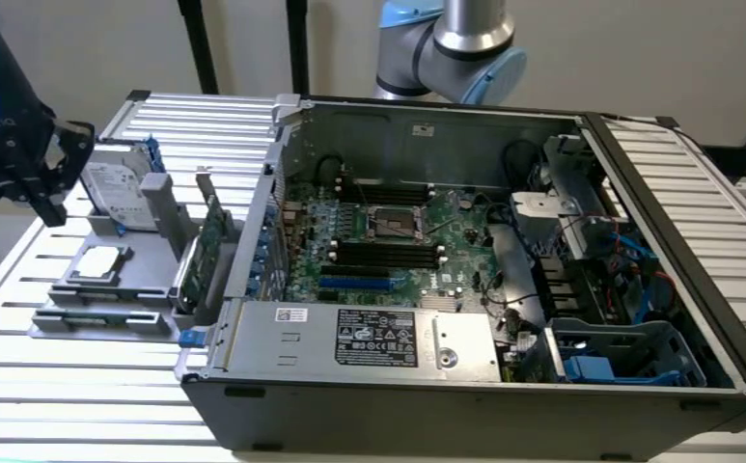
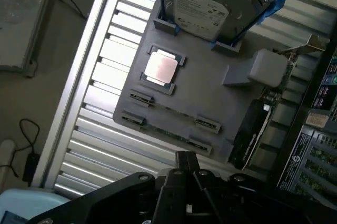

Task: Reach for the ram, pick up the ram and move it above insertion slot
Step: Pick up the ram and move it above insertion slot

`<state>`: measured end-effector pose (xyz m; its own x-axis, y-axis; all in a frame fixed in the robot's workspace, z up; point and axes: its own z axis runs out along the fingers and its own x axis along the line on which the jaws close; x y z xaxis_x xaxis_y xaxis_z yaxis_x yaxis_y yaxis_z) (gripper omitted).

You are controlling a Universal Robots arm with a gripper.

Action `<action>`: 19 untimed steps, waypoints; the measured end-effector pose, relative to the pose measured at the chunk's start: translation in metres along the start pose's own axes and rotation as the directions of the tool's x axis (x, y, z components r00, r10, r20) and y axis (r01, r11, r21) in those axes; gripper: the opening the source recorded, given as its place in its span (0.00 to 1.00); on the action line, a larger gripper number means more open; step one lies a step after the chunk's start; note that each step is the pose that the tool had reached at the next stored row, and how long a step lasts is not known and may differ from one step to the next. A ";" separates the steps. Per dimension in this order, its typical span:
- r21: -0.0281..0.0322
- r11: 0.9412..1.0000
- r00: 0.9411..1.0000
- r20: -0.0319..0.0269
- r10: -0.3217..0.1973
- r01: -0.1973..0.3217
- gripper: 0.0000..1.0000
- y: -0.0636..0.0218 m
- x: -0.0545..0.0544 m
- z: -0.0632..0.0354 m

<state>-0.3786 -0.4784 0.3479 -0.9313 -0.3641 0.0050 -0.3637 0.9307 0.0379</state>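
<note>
At the exterior view's far left, the gripper (image 1: 41, 198) hangs over the gray holder (image 1: 153, 275), jaws pressed together on nothing. The ram (image 2: 168, 132) lies in the holder's front slots, near a CPU (image 1: 99, 262) and an upright hard drive (image 1: 122, 193). Rightward stand the expansion card (image 1: 206, 256) and the open computer case (image 1: 681, 183).

Ram (image 2: 169, 112) is a thin dark-green strip, standing on its long edge with its ends seated in two grey clips, lying level just beyond the fingers (image 2: 185, 162), untouched; black insertion slots (image 1: 386, 254) sit on the board, well apart from the fingers
</note>
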 end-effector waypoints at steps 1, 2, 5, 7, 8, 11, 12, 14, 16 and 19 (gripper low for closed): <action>0.000 1.000 1.000 -0.001 -0.018 0.018 0.11 0.0000 0.000 0.0000; 0.000 0.999 0.999 -0.001 -0.036 0.036 0.11 0.0000 0.000 0.0000; 0.000 0.996 0.996 -0.003 -0.091 0.091 0.11 0.0000 0.000 0.0000; 0.000 0.992 0.992 -0.005 -0.127 0.127 0.11 0.0000 0.000 0.0000; 0.000 0.989 0.989 -0.006 -0.145 0.145 0.11 0.0000 0.000 0.0000; 0.000 0.980 0.980 -0.008 -0.199 0.199 0.11 0.0000 0.000 0.0000; 0.000 0.976 0.976 -0.008 -0.217 0.217 0.11 0.0000 0.000 0.0000; 0.000 0.968 0.968 -0.010 -0.252 0.252 0.11 0.0000 0.000 0.0000; 0.000 0.958 0.958 -0.011 -0.287 0.287 0.11 0.0000 0.000 0.0001; -0.001 0.941 0.941 -0.013 -0.338 0.338 0.11 0.0000 0.000 0.0000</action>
<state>-0.3785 -0.4784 0.3479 -0.7533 -0.6577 0.0050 -0.6571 0.7528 0.0379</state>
